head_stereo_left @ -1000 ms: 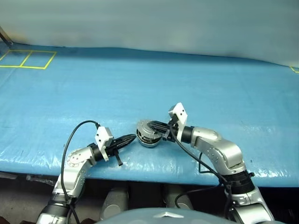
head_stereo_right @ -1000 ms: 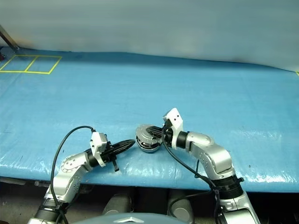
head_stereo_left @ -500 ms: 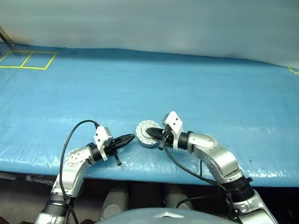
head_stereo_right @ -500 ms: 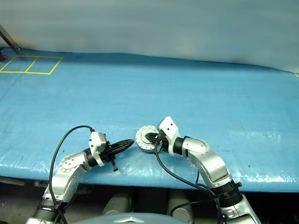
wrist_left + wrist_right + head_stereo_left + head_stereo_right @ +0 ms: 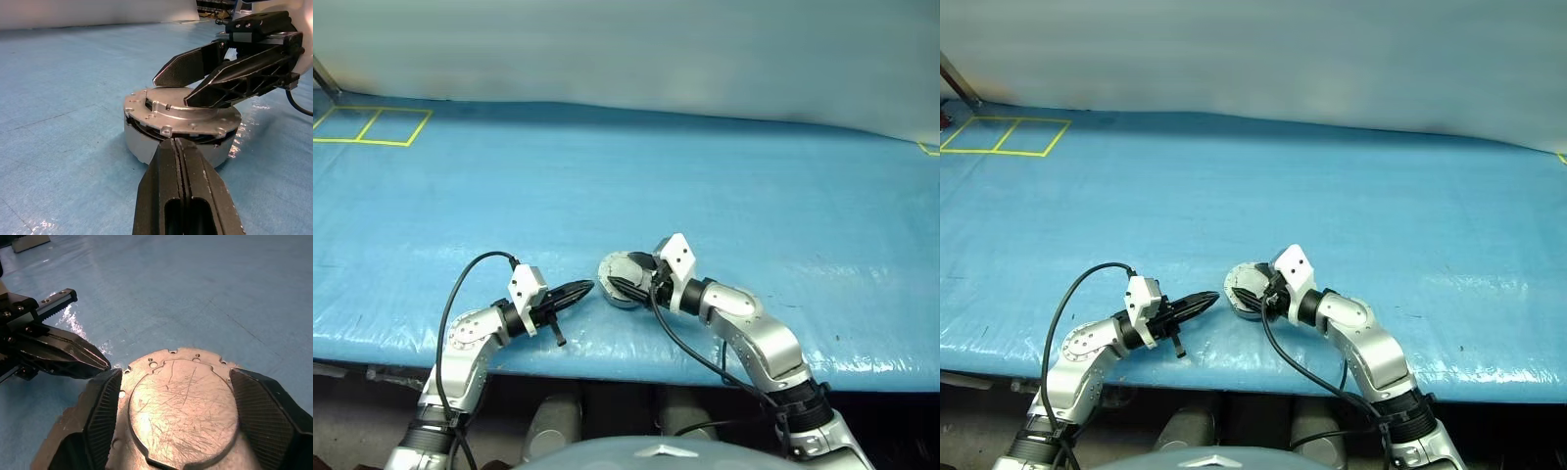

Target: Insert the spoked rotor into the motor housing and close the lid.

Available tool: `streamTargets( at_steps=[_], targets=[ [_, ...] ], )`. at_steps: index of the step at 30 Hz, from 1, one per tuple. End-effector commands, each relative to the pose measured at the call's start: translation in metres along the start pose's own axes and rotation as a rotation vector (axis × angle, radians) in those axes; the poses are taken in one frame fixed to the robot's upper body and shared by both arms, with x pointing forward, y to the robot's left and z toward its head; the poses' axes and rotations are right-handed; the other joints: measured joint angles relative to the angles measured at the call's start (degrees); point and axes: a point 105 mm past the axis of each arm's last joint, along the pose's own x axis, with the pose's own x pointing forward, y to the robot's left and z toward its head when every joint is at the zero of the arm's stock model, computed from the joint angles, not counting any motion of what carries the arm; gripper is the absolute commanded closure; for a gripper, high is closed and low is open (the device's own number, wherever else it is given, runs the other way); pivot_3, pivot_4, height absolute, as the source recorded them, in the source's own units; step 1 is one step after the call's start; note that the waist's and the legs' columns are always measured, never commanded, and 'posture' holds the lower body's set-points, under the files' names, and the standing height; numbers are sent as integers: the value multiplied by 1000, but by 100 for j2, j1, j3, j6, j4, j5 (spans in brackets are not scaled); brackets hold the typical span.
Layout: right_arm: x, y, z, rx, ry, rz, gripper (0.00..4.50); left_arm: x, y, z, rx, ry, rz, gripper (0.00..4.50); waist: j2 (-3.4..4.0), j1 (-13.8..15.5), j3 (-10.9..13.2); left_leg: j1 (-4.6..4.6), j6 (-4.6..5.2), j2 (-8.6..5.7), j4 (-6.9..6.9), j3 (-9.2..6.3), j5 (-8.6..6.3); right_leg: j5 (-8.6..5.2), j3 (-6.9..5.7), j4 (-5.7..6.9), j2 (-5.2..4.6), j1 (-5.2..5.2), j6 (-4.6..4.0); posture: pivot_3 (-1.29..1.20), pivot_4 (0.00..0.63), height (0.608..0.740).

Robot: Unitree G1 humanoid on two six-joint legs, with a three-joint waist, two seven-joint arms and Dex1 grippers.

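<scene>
1. The motor housing (image 5: 136, 145) was set on the blue counter (image 5: 607, 166), near its front edge, between the two arms.
2. The lid (image 5: 182, 116) was laid on top of the motor housing. A thin dark gap was seen under its near edge, so it was judged not to be pushed all the way down.
3. It could not be told if the spoked rotor was inside, under the lid.
4. The right tool (image 5: 173, 91) was held just over the lid with its two fingers spread wide apart, one on each side. Nothing was gripped by it.
5. The left tool (image 5: 174, 147) was pressed together with nothing in it. Its tip was pointed at the side of the motor housing, very close; it could not be told if it was touching.
6. What could go wrong: the lid could be left crooked if it were pushed down on one side only. It could then get stuck or pop back up.
7. The round motor housing could be slid along the smooth counter by a push from the side, as it was not held by either tool. It could even be knocked off the near edge.
8. The lid's top was seen to be flat, round, shiny metal, with many fine scratches and small holes near the rim.
9. The motor housing's wall was plain, smooth and grey.
10. The counter was covered with a glossy blue sheet with soft wrinkles.
11. The fingers (image 5: 105, 416) of the right tool were black, with fine ribs on their inner faces.
</scene>
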Motion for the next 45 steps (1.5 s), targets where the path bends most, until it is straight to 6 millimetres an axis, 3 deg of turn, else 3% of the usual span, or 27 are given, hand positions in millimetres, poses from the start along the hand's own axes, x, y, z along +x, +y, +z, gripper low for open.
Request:
streamTargets(
  at_steps=[1,7,10,13,25,31,41,45],
  targets=[
    [0,-1,0,-31,5,-23,37,-1,2,5,27,-21,6,4500,1,-2,0,-1,0,0,0,0,0,0,0,0,0,-2,0,0,150,740],
    [-1,1,-6,-49,30,-17,37,-1,2,4,27,-21,13,4500,0,-1,0,-1,0,0,0,0,0,0,1,0,0,-1,0,0,150,740],
    [0,0,-8,-76,35,-30,611,-2,2,4,26,-20,22,4500,0,-3,0,-1,0,0,0,0,0,0,1,1,0,-1,0,0,150,740],
    [0,-1,-10,-107,48,-41,1461,-4,3,3,25,-16,30,4500,0,-3,0,0,0,0,0,0,0,0,1,1,0,-1,0,0,150,740],
    [-3,-3,-6,-160,69,-21,1477,-6,2,-1,10,-10,39,4500,0,11,0,6,-2,0,1,0,2,0,2,3,0,6,0,0,150,740],
    [-3,-7,-14,-194,115,-37,1477,-4,0,-1,4,-14,33,4500,0,18,-1,6,-2,0,1,0,2,0,2,3,0,6,0,0,150,740],
    [0,-6,-27,-19,162,-14,1477,-1,-3,1,-20,-25,30,4500,-3,15,-3,24,-2,0,1,1,2,0,4,7,0,21,-1,0,150,740],
    [-3,-3,-33,-41,203,16,1477,1,-2,3,-36,-33,49,4500,-2,19,-6,28,-2,0,1,2,2,-1,4,8,0,25,-2,0,150,740]
  ],
)
